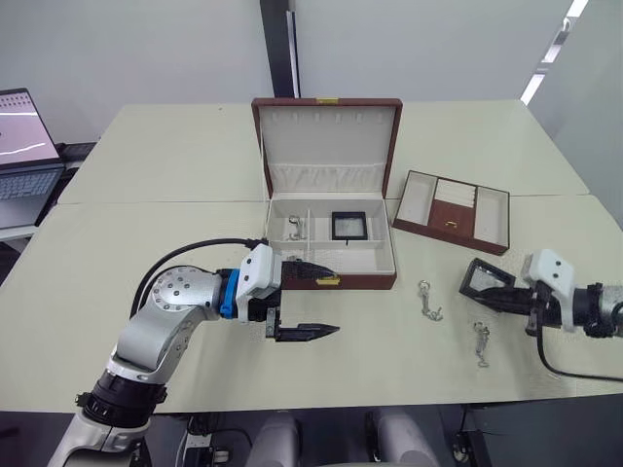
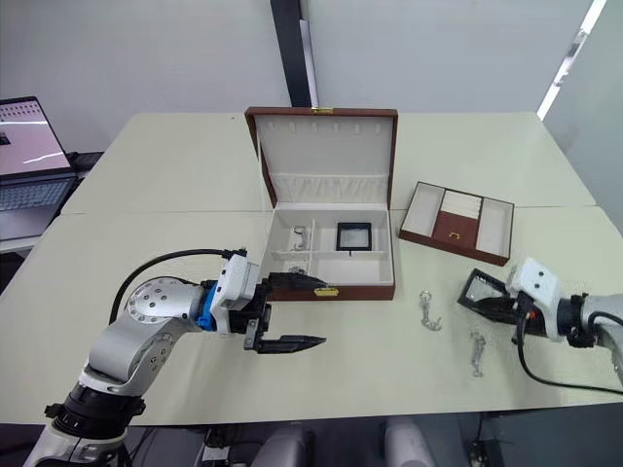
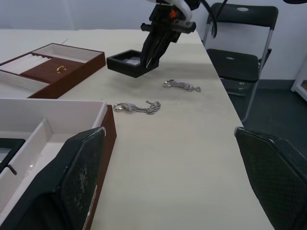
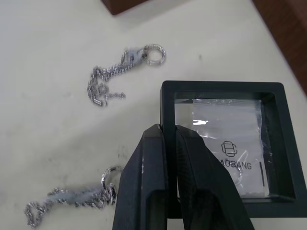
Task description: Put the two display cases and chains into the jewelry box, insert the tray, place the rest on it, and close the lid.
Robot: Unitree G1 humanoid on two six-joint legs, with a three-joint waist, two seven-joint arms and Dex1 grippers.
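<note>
Your right pincer [image 4: 165, 143] is clamped shut on the frame edge of a display case [image 4: 225, 143], tilting it off the surface [image 1: 370, 360], ready to carry to the box. Your left pincer [image 1: 304, 302] hangs wide apart and empty just before the jewelry box [image 1: 336, 277]. Two chains [image 1: 429, 301] lie between the arms. Farther back, the box holds the other case [image 1: 348, 225] and two chains [image 1: 296, 230]; its lid [image 1: 327, 144] stands upright. Beside it, the tray [image 1: 452, 210] waits.

The laptop [image 1: 24, 146] is cut off by the frame edge; the chains' [image 1: 429, 301] clasps are too small to tell.
</note>
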